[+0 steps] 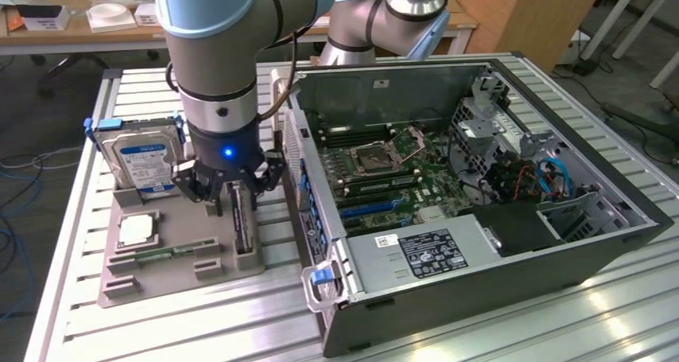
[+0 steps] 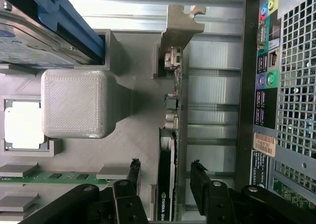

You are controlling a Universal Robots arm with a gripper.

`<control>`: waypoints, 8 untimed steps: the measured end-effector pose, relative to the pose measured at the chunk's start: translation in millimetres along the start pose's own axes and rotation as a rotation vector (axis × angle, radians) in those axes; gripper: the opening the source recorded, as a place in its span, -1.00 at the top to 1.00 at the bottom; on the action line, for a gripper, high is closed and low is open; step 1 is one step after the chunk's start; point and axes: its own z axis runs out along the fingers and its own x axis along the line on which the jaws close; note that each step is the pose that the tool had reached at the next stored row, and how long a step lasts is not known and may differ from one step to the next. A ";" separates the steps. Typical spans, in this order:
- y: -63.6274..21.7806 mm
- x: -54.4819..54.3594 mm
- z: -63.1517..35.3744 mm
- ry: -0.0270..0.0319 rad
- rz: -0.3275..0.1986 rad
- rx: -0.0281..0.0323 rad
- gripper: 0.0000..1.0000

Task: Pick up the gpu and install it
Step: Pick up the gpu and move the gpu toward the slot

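Gpu (image 1: 242,223) setting: slatted metal worktop (image 1: 594,314), carrying 1 case and 1 tray.
Computer case (image 1: 615,235): lies open just beside the tray, motherboard (image 1: 387,167) showing.
Tray (image 1: 159,281): grey, holds the hard drive (image 1: 143,159) upright.
Card: the gpu stands on edge in a tray slot, pale bracket (image 2: 180,26) at 1 end.
My pincer (image 2: 165,163): spread wide, 1 finger (image 2: 134,167) either side of the gpu, not clamped.
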 end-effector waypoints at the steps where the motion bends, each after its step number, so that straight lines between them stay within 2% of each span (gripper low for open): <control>1: 0.0 0.0 0.0 0.0000 0.000 0.0001 -0.06; 3: 0.0 0.0 0.2 0.0000 0.000 0.0001 -0.03; 6: 0.0 0.0 0.3 0.0000 0.000 0.0001 0.29; 8: -0.1 0.0 0.5 -0.0001 0.000 0.0000 0.29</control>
